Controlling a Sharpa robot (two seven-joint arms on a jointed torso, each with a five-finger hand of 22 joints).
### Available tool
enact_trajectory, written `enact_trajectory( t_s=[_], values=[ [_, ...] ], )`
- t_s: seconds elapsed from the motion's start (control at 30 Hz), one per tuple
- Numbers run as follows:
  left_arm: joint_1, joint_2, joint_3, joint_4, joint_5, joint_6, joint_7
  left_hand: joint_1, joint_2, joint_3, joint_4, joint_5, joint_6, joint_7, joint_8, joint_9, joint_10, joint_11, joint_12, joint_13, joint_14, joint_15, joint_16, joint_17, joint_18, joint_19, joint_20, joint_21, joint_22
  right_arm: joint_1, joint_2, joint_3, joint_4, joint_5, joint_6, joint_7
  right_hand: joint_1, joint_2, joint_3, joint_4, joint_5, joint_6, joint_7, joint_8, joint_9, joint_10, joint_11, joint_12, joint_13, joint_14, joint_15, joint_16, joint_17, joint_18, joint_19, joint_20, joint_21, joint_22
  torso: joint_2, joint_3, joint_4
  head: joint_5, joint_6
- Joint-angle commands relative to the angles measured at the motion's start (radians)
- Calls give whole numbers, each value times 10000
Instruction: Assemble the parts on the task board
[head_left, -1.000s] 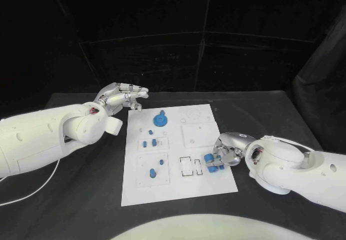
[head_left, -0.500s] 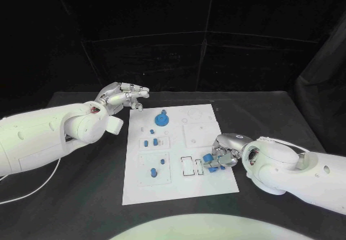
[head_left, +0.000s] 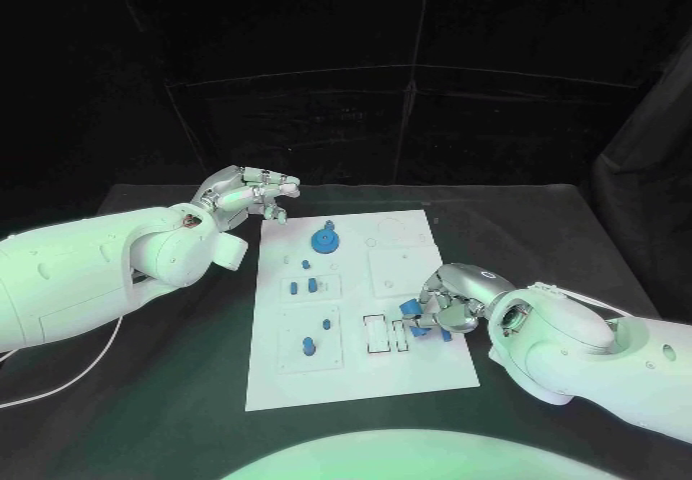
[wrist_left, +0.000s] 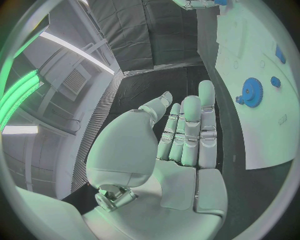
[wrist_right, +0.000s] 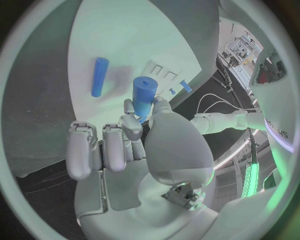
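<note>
Two arms reach over the dark surface (head_left: 173, 400), and between them, in the middle of the frame, lies the white board (head_left: 361, 380), the largest thing there. The left hand (head_left: 248, 192) hangs at the upper left, just off the board's far corner, holding nothing; its fingers (wrist_left: 190, 125) lie straight and close together, the thumb a little apart. The right hand (head_left: 440, 308) sits right of centre, over the board's right edge, and it is plainly the nearer one to the work. It pinches a short blue cylinder (wrist_right: 144, 96) between thumb and a finger, the other fingers (wrist_right: 94, 147) loosely curled beside it. The cylinder's long axis runs across the fingertips, and the outlined slots (head_left: 382, 333) lie just to the left of that hand in the head view. A thinner blue peg (wrist_right: 99, 76) lies flat on the board beside the cylinder. A blue gear (head_left: 326, 240) rests near the board's upper end, closer to the left hand.
</note>
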Motion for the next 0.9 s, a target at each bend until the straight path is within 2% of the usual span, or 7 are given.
enact_trajectory(
  t_s=[0.03,0.23,0.47,0.57,0.63,0.7,0.9],
  values=[
    [12,15,7,17,33,138,6,-19,58,33,10,15,-93,-8,37,6,-71,11,53,-14,-87,-2,-61,-6,50,53,49,-34,-16,14,-9,4,167,951,-1212,407,165,134,7,6,70,139,-111,-7,163,79,0,26,15,543,-72,45,7,-168,104,-10,53,1176,9,-7,23,17,17],
    [12,17,7,31,33,132,9,-23,56,31,11,15,-101,-5,39,5,-79,14,54,-15,-92,0,-64,-14,49,53,50,-37,-19,15,109,6,319,1477,-1231,481,171,163,-12,19,177,133,-109,-27,189,59,-2,-47,-34,540,-75,45,10,-166,98,-17,50,1170,20,-4,16,54,5],
    [13,30,6,44,33,140,7,-23,56,31,11,15,-101,-5,39,5,-79,14,54,-15,-92,0,-64,-14,49,53,50,-37,-19,16,496,6,145,1938,-69,184,-55,253,-173,49,-114,200,-115,-49,278,-59,-1,-446,-362,519,-73,10,-32,-164,89,-20,44,1165,10,-21,18,55,-34],
    [13,35,6,47,33,141,2,-23,56,31,11,15,-101,-5,39,5,-79,14,54,-15,-92,0,-64,-14,49,53,50,-37,-19,17,687,6,54,2214,431,-21,-177,316,-250,50,-225,258,-136,-42,332,-22,-16,-490,-354,522,-83,20,-3,-164,90,-25,45,1170,18,-20,27,65,-46],
    [14,35,6,48,33,138,-1,-23,56,31,11,15,-101,-5,39,5,-79,14,54,-15,-92,0,-64,-14,49,53,50,-37,-19,18,818,6,-11,2481,750,-168,-260,353,-317,45,-412,281,-148,-46,371,-11,-26,-556,-381,521,-90,17,0,-164,87,-32,43,1169,21,-14,9,89,-52],
    [14,35,6,50,33,139,-4,-23,56,31,11,15,-101,-5,39,5,-79,14,54,-15,-92,0,-64,-14,49,53,50,-37,-19,18,923,6,-63,2664,956,-282,-333,403,-393,38,-680,290,-154,-61,416,1,-31,-638,-412,518,-97,8,-4,-161,78,-39,35,1159,23,-14,6,88,-59],
    [14,41,6,43,33,151,-17,-23,56,31,11,15,-101,-5,39,5,-79,14,54,-15,-92,0,-64,-14,49,53,50,-37,-19,19,1166,6,-184,2824,1099,-517,-398,447,-473,41,-839,311,-162,-67,470,30,-36,-685,-401,513,-102,-6,-16,-159,73,-44,30,1155,24,-7,7,117,-91]
  ],
)
